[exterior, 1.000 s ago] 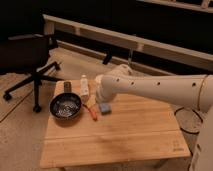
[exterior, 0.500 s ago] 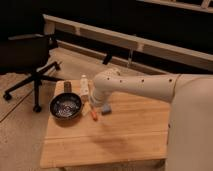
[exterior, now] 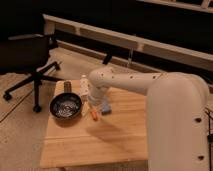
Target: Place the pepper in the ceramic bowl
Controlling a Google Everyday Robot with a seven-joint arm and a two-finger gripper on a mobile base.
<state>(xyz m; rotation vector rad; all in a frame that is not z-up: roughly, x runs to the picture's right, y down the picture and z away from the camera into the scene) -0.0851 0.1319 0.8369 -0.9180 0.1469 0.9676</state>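
The pepper [exterior: 93, 114] is a small orange-red sliver lying on the wooden table [exterior: 105, 137], just right of the ceramic bowl [exterior: 65, 106]. The bowl is round and black with a speckled glossy inside, and it looks empty. My gripper [exterior: 90, 104] hangs below the white wrist, directly over the pepper and close to the bowl's right rim. The wrist hides most of it.
A blue-grey block [exterior: 106, 108] lies right of the pepper under my arm. A small white bottle [exterior: 84, 85] and a dark object [exterior: 67, 87] stand behind the bowl. An office chair [exterior: 31, 55] is off the table's left. My big white arm [exterior: 175, 115] fills the right.
My arm has swung further left and nearer the camera. The gripper has come down closer to the pepper. The bowl, pepper and block have not moved.
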